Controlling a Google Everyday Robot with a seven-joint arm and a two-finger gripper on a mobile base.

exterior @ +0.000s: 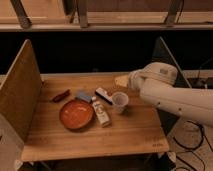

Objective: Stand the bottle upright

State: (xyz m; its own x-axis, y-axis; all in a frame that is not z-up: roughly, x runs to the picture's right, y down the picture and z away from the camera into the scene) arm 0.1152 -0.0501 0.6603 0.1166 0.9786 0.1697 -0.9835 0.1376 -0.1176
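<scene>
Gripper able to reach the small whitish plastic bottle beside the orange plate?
Probably yes: the gripper hovers behind the translucent plastic cup; the small whitish plastic bottle lies uncovered beside it.

Bottle [101, 112]: small, slim, whitish plastic; pale label with dark print. It is laid on its side on the wooden table [131, 131], cap end turned toward the back, just right of the orange plate [75, 114]. The gripper [122, 80] is held apart behind it, empty.

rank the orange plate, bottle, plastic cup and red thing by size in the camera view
1. orange plate
2. bottle
3. plastic cup, close to the bottle, unsure
4. red thing
The tool hangs just behind the cup.
</scene>
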